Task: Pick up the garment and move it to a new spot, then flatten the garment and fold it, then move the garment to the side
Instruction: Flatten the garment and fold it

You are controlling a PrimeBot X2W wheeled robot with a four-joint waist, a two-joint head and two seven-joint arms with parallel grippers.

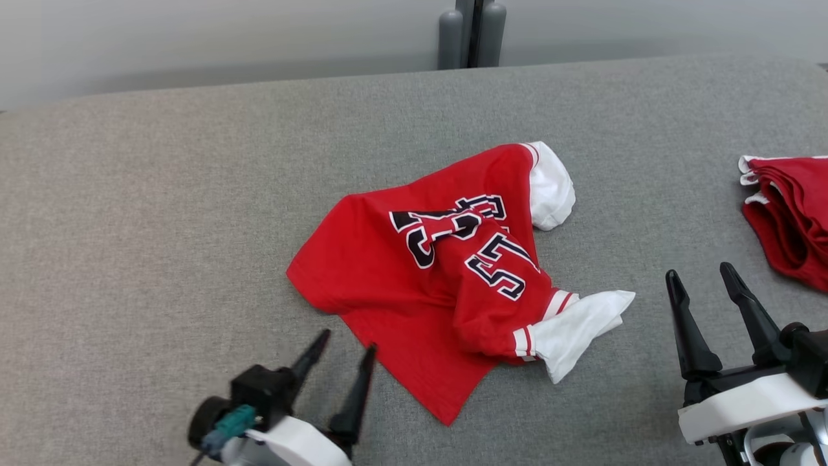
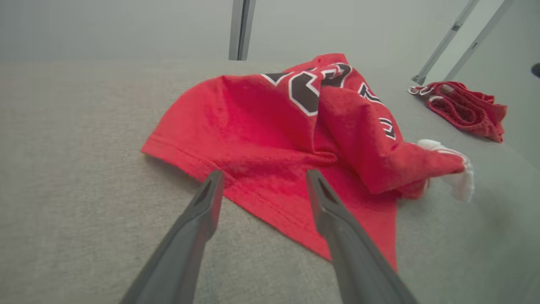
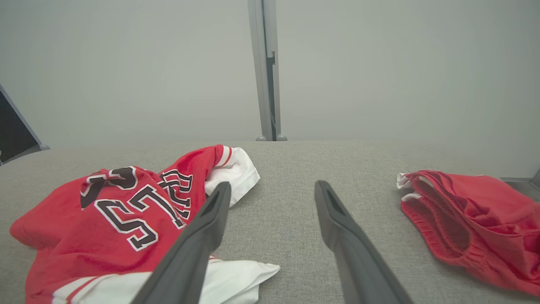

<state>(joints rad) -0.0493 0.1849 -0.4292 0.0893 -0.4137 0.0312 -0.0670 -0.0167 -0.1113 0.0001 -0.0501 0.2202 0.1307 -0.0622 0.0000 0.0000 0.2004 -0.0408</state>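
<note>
firstly, left gripper (image 1: 348, 341): low at the near left of the head view, pale forearm, black wrist block with a teal connector. its two long dark fingers slant up and rightward toward the garment's near hem. jaws spread wide, nothing between them. in the left wrist view both fingertips show against red cloth; whether either tip touches, i cannot tell from that angle.

right gripper (image 1: 698, 269): near right, white housing beneath, fingers upright and pointing away from the robot. parted wide, empty, over bare surface between the two red pieces and apart from both.

garment (image 1: 401, 285): red jersey, soft matt knit, crumpled near the middle of the surface. its near edge lies flat, one corner running down to a point beside the left gripper. the upper body is bunched and folded over itself, so the black lettering with white outline is broken up (the letters L and S, upside down, read clearly on the top fold).

far sleeve (image 1: 550, 184): white, rounded, puffed, with a striped band where it meets the red.

near sleeve (image 1: 582, 330): white, flattened, tapering, red-and-white striped cuff band, pointing toward the right gripper.

second red piece (image 1: 792, 213): at the right edge, folded in layers, white trim, a gathered band along its opening.

surface (image 1: 162, 226): grey woven fabric, heathered, flat, rounded at the far edge.

post (image 1: 471, 32): grey, upright, against a plain pale wall.
</note>
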